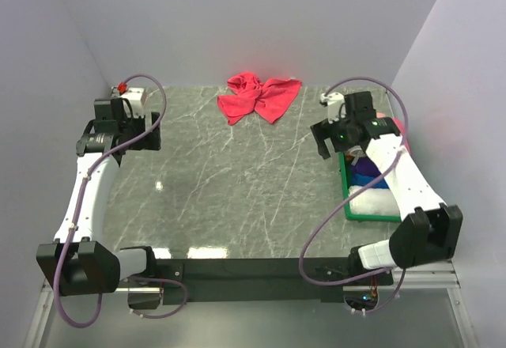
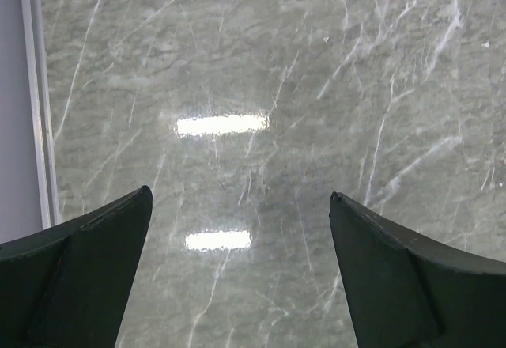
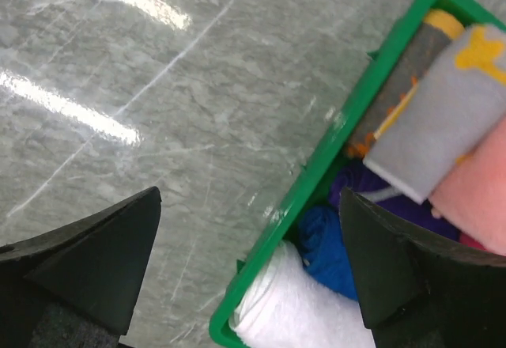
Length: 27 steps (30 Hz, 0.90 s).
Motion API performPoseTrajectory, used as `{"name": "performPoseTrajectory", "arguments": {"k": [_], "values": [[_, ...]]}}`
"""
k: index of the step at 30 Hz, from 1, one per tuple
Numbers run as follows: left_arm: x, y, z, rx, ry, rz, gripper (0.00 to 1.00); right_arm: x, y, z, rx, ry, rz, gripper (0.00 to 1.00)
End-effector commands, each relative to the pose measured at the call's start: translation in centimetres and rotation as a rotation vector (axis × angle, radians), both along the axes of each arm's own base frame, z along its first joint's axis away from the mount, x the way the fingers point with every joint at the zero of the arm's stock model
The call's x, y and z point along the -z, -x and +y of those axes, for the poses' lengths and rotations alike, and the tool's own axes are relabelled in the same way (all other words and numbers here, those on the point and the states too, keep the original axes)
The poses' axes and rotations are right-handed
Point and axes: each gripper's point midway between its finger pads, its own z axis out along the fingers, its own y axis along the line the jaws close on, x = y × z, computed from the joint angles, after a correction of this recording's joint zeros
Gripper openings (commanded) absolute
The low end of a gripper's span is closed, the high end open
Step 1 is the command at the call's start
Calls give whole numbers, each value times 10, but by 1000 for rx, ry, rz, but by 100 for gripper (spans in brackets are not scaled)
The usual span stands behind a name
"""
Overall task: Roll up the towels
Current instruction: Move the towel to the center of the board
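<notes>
1. Your red towel [image 1: 259, 99] lies crumpled in a loose heap at the far edge of the bench [image 1: 237, 190], about midway across and just in front of the back wall. It is not rolled, and nothing touches it
2. The left arm [image 1: 91, 182] reaches up the left side of the bench. The left jaws are spread wide with nothing between them, and the left wrist view shows only bare marbled stone beneath them
3. The right arm [image 1: 399, 174] reaches up the right side. The right jaws are also spread wide and hold nothing, and they hang over the left rim of a green tray [image 3: 316, 166]
4. That tray sits at the right edge of the bench and holds rolled cloths packed side by side:
   - a white towel [image 3: 292, 300] at the near corner
   - a blue towel [image 3: 324, 245] just beside it
   - a purple one [image 3: 360, 183] next along
   - a grey roll with yellow marks [image 3: 443, 119] lying on top
   - a pink towel [image 3: 482, 190] touching the grey roll
5. How high the right jaws hang above the rim is hard to judge from these views
6. Both sets of jaws are well apart from the red towel, one to either side of it
</notes>
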Motion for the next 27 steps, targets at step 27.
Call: {"name": "performPoseTrajectory", "arguments": {"k": [27], "values": [[-12,37,21,-30,-131,91,99,102,-230,160,-214,411,-174,82]]}}
